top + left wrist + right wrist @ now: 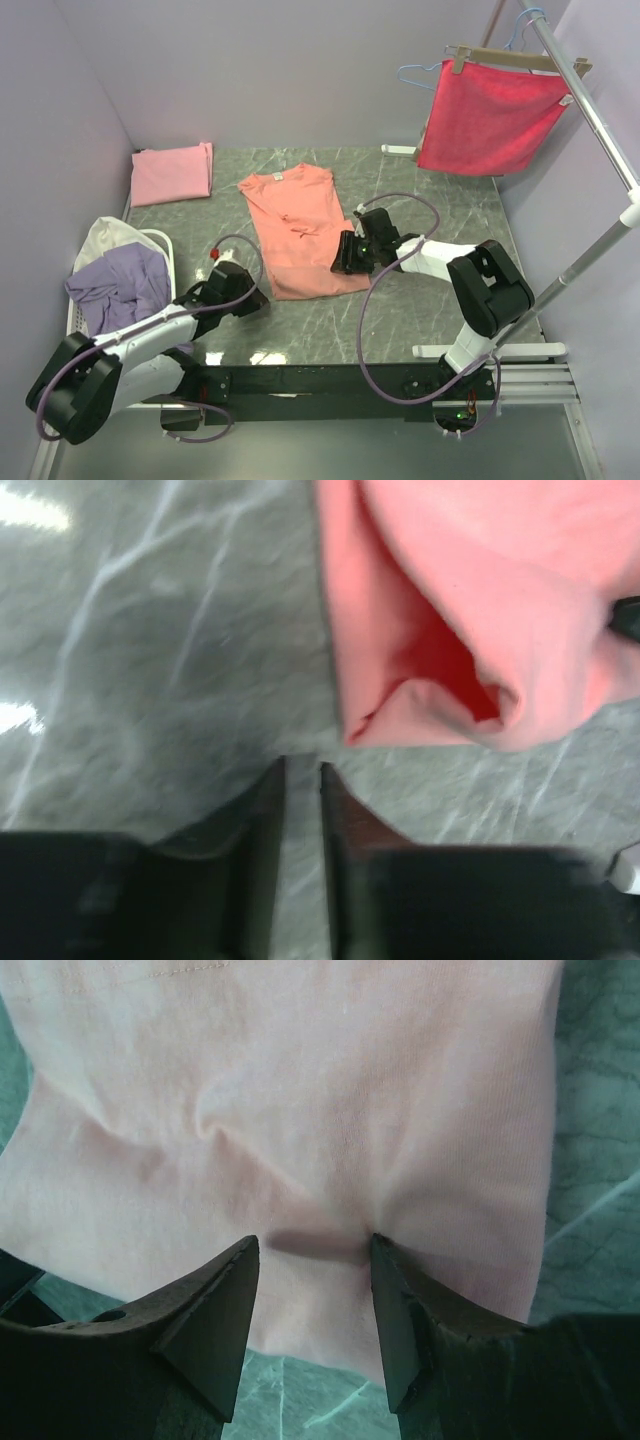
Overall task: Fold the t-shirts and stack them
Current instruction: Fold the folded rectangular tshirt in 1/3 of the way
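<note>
A salmon-orange t-shirt (295,230) lies spread on the grey marble table, collar to the back. My left gripper (243,293) rests just off the shirt's near left corner. In the left wrist view its jaws (302,767) stand almost together with only table between them, and the shirt corner (450,630) lies just ahead, apart from them. My right gripper (347,256) is at the shirt's right edge. In the right wrist view it (313,1245) is open, its tips pressing on the shirt (300,1110) either side of a small wrinkle. A folded light pink t-shirt (172,172) lies at the back left.
A white basket (165,245) at the left edge holds a lavender shirt (122,283) over a cream one (110,235). A crimson cloth (490,115) hangs from a hanger on a metal rack (590,100) at the back right. Walls close in the back and left.
</note>
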Robot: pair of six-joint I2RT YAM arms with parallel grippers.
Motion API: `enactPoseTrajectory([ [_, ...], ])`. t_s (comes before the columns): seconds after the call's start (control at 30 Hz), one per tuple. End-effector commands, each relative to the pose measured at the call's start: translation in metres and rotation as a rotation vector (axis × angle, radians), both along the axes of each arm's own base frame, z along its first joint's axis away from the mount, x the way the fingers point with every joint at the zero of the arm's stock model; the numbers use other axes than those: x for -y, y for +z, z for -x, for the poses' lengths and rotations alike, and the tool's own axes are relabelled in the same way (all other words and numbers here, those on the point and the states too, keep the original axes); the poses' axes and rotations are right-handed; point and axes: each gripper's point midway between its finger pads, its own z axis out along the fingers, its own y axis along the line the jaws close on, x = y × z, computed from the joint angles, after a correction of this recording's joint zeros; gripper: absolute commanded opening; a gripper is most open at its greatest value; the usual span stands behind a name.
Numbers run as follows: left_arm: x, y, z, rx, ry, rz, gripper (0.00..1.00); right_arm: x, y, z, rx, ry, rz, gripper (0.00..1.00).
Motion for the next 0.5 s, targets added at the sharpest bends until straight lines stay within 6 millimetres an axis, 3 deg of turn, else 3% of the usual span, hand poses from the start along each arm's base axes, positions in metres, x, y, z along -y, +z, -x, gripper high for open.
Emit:
enactPoseTrajectory([
  [0.0,-0.017,0.005,0.006,0.024,0.076,-0.041,0.33,0.043,-0.046,0.050,-0.191,-0.016,0.219,0.57],
  [0.17,-0.021,0.054,-0.020,0.215,0.101,-0.037,0.52,0.038,-0.045,0.047,-0.184,0.001,0.217,0.57],
  [0.23,-0.014,0.072,-0.028,0.297,0.071,-0.007,0.54,0.039,-0.045,0.047,-0.186,-0.003,0.216,0.57],
  [0.33,-0.001,0.087,-0.035,0.368,0.010,0.029,0.56,0.037,-0.045,0.047,-0.190,0.003,0.217,0.57],
  [0.47,0.014,0.075,-0.039,0.381,-0.063,0.045,0.52,0.037,-0.044,0.046,-0.183,0.001,0.213,0.57],
])
